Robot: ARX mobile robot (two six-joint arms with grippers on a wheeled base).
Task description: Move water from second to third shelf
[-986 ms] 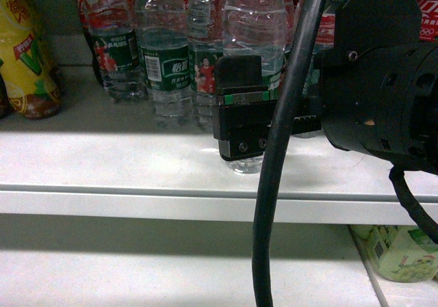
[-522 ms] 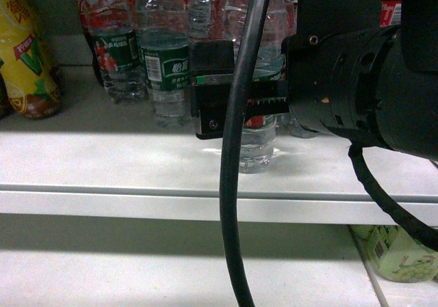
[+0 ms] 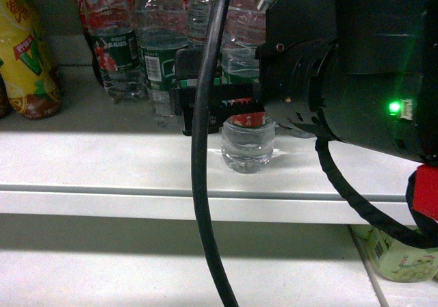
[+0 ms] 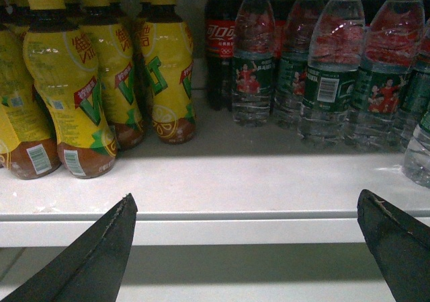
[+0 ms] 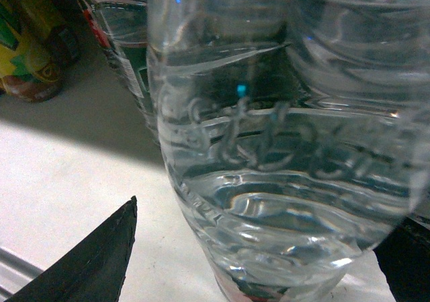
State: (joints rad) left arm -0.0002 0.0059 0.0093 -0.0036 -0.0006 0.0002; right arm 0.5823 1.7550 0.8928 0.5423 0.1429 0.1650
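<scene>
Right hand (image 3: pixel 226 105) open around water bottle (image 3: pixel 248 139) at shelf (image 3: pixel 102 167) front edge, apart from row. Step: line-up for grasp. Next: close fingers on bottle. Left hand (image 4: pixel 248 248) released, idle.

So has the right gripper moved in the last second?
Yes. The right gripper has slid left along the shelf edge, toward the yellow bottle.

Head and left wrist views level, close on shared shelf (image 3: pixel 102 163).
</scene>
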